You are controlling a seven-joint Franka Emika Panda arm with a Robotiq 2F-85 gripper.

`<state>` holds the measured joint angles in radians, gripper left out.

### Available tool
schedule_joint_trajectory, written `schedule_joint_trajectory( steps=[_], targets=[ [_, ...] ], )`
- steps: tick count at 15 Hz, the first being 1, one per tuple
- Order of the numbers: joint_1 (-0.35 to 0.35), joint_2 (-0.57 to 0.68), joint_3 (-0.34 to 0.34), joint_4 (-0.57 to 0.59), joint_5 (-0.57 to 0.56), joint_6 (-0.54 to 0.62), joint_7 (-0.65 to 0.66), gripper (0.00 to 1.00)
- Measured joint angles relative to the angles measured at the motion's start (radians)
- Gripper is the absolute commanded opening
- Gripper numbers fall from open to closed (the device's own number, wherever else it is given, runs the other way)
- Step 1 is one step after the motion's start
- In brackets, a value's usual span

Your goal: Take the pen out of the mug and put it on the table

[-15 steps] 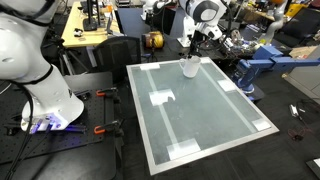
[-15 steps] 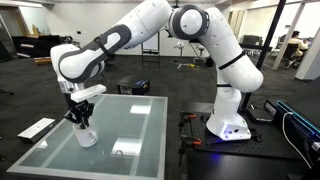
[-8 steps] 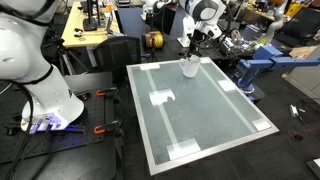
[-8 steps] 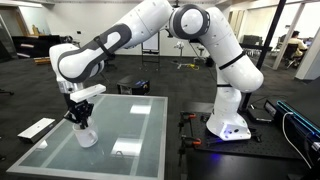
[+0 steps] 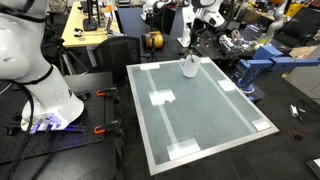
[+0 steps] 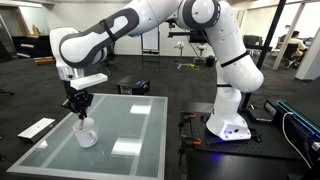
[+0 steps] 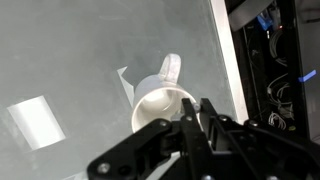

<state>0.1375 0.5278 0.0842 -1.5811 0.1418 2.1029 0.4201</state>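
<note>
The small white mug stands near the far edge of the pale glossy table; it also shows in the other exterior view and in the wrist view. My gripper hangs straight above the mug, a little clear of its rim. Its jaws are nearly closed on a thin stick, the pen, which hangs down toward the mug's opening. In the wrist view the gripper pinches a small tip over the mug's rim; the pen's colour does not show there.
White tape patches lie on the table. A wooden workbench and a yellow reel stand behind it, blue equipment beside it. A white keyboard-like object lies on the floor.
My gripper has risen from the mug's rim to a little above it, drawing the thin pen up with it. The mug has stayed in place.
</note>
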Motion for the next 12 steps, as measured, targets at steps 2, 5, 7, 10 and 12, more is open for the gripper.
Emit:
schedule_joint_trajectory(
  steps=[2,5,7,10,12],
  targets=[
    [0.004,-0.065,-0.001,-0.048,-0.002,-0.011,0.0,0.03],
    [0.007,-0.172,-0.002,-0.124,-0.02,-0.046,0.017,0.03],
    [0.008,-0.247,-0.002,-0.18,-0.046,-0.052,0.046,0.03],
    [0.008,-0.358,-0.003,-0.262,-0.089,-0.05,0.098,0.03],
    [0.008,-0.422,-0.004,-0.312,-0.126,-0.046,0.151,0.03]
  ],
)
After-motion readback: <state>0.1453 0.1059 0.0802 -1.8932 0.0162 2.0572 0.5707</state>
